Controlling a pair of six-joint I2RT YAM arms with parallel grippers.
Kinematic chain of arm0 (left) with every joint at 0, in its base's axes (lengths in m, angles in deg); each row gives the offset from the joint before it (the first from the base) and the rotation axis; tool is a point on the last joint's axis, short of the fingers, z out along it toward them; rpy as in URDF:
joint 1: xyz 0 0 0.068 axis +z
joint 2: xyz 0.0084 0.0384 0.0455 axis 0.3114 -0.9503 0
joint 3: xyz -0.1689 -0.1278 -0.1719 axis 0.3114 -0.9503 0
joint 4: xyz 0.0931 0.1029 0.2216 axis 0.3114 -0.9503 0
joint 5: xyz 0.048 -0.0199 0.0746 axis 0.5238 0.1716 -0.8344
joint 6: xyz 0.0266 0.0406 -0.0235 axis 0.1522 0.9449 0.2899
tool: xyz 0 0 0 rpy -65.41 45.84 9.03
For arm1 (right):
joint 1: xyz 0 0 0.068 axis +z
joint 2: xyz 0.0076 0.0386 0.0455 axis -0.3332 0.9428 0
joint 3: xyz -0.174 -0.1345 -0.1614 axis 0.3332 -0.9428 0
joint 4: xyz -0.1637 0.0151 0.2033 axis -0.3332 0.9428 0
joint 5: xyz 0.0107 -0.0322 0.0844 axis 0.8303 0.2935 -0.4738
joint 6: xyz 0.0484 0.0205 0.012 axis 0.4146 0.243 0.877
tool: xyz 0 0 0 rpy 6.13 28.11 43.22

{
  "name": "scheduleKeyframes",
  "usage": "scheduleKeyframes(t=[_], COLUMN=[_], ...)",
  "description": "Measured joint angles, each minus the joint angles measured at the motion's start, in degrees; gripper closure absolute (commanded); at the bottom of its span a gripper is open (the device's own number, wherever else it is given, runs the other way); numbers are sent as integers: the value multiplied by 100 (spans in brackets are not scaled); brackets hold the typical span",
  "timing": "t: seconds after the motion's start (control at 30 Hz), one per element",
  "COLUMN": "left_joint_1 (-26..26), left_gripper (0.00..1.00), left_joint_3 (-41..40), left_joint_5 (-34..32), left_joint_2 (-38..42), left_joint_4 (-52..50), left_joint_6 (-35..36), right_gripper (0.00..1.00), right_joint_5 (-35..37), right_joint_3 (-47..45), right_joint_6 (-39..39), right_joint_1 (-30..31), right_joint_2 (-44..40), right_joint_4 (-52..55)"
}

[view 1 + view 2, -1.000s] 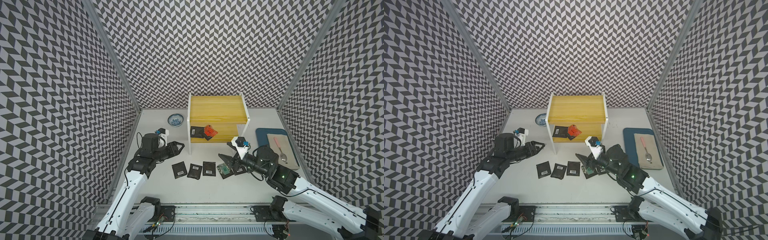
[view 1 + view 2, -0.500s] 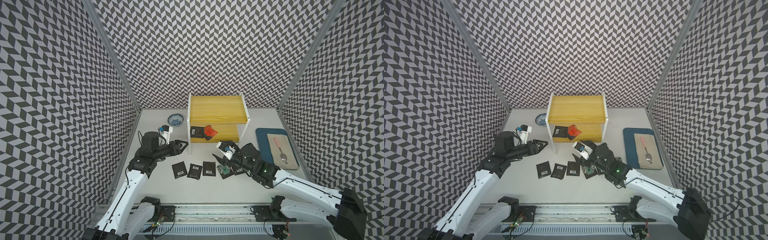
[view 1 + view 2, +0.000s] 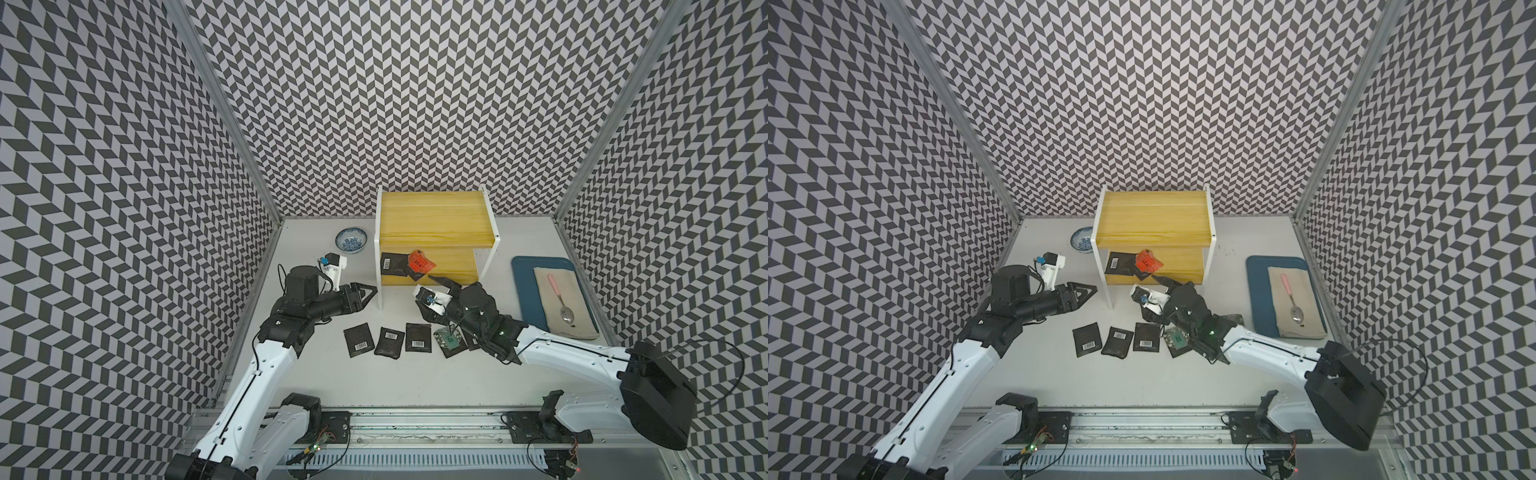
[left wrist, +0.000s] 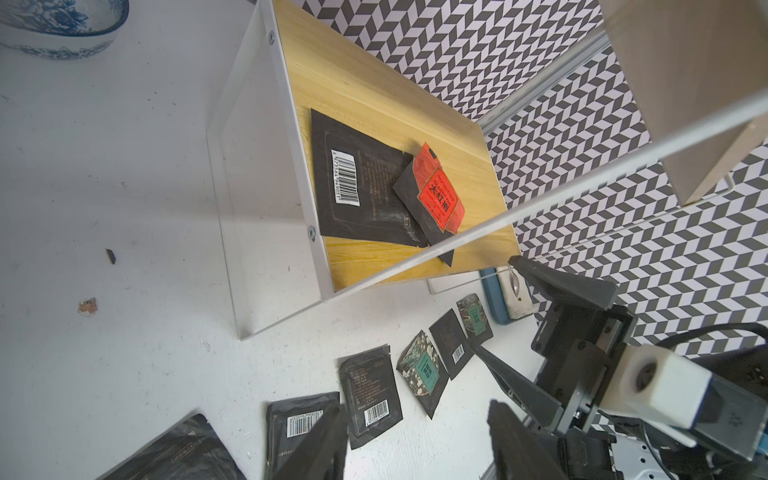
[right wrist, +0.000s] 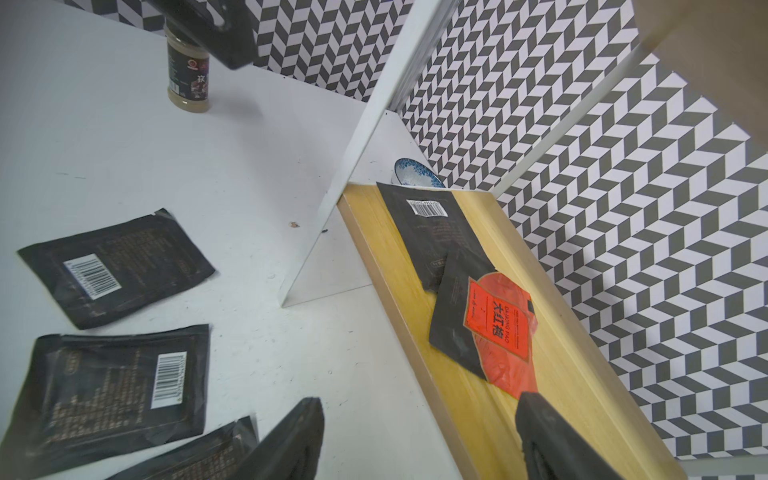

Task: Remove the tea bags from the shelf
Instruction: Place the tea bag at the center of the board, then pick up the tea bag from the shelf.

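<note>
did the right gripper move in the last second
Yes. In a top view the right gripper has shifted away from the tea bags on the table, toward the shelf; one finger is now over its lower board near the red tea bag.

Both arms raised, forward; left gripper [image 4: 417,407] and right gripper [image 5: 419,399] spread, empty.

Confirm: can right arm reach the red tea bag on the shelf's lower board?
Likely yes: right end effector is open at the front edge of the lower board, red tea bag just ahead, nothing between.
</note>
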State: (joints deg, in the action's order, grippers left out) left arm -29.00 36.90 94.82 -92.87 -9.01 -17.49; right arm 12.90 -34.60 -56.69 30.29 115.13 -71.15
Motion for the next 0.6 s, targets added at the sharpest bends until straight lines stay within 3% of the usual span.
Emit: scheduleKeyframes(t=[0.6], left_joint_1=[0], left_gripper=[43], left_joint_3=[-46], left_joint_5=[-2], left_joint_2=[0], left_joint_4=[9], left_joint_6=[7], right_gripper=[29], right_joint_5=[192], right_joint_3=[739], right_joint_6=[-365], right_joint_1=[-2], right_joint_2=[1088], right_joint_4=[-446])
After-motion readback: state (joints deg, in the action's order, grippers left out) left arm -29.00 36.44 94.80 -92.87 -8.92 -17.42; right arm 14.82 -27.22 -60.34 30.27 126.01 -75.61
